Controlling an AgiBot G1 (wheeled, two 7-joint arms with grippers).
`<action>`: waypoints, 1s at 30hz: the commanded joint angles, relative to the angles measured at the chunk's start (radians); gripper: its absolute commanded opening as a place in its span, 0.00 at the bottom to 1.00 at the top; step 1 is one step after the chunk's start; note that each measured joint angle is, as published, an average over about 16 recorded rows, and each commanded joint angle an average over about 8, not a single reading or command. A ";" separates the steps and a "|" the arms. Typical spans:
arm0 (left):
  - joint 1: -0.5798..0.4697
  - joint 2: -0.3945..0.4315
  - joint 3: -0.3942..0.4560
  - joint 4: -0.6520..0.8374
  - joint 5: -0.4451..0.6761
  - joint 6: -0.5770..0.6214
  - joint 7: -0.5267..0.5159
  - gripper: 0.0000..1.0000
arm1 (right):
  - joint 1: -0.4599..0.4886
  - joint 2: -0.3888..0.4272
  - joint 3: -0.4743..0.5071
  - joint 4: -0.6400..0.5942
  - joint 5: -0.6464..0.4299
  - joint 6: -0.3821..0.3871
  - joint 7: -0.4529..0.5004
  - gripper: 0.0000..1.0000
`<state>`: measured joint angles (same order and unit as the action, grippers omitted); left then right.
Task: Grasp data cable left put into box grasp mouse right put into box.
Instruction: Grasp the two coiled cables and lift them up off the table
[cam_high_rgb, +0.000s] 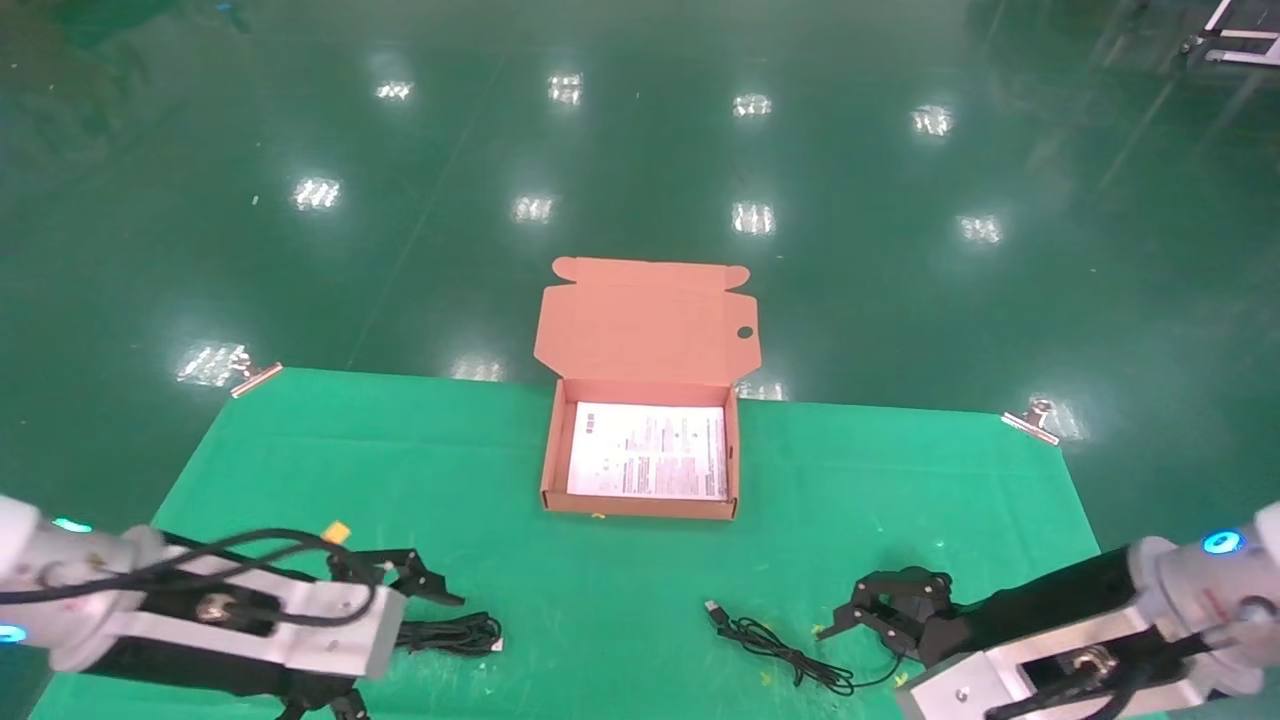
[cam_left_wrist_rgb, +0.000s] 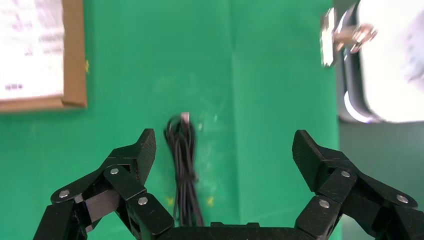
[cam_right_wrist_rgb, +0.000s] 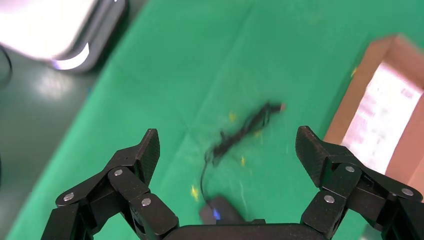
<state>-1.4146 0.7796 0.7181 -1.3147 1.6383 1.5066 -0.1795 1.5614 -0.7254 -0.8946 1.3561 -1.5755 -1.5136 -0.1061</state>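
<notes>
The salmon-orange box (cam_high_rgb: 640, 505) stands open at the middle of the green cloth, its lid (cam_high_rgb: 648, 320) folded back and a white printed sheet as its floor. The data cable (cam_high_rgb: 455, 633) lies coiled at the front left. My left gripper (cam_high_rgb: 425, 580) moves high above it, open and empty; in the left wrist view the cable (cam_left_wrist_rgb: 184, 165) lies near one finger of that gripper (cam_left_wrist_rgb: 223, 150). The mouse (cam_right_wrist_rgb: 220, 215) lies well below my open right gripper (cam_right_wrist_rgb: 227, 150), partly hidden in the head view. Its cord (cam_high_rgb: 775, 645) runs left of the right gripper (cam_high_rgb: 880, 605).
The green cloth (cam_high_rgb: 300, 470) is held by metal clips at its far corners (cam_high_rgb: 255, 378) (cam_high_rgb: 1030, 420). Shiny green floor lies beyond. The box wall shows in the left wrist view (cam_left_wrist_rgb: 75, 55) and the right wrist view (cam_right_wrist_rgb: 350, 110). The cord's USB plug (cam_high_rgb: 712, 607) points toward the box.
</notes>
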 joint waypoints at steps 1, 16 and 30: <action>-0.003 0.013 0.023 0.004 0.053 -0.011 -0.001 1.00 | 0.006 -0.015 -0.025 0.000 -0.045 0.014 -0.009 1.00; 0.025 0.105 0.084 0.112 0.266 -0.139 -0.078 1.00 | -0.106 -0.072 -0.079 -0.010 -0.255 0.196 0.178 1.00; 0.029 0.199 0.082 0.399 0.283 -0.229 -0.082 1.00 | -0.172 -0.159 -0.089 -0.112 -0.317 0.287 0.362 1.00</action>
<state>-1.3883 0.9772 0.7959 -0.9111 1.9133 1.2765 -0.2560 1.3921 -0.8851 -0.9814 1.2328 -1.8854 -1.2270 0.2494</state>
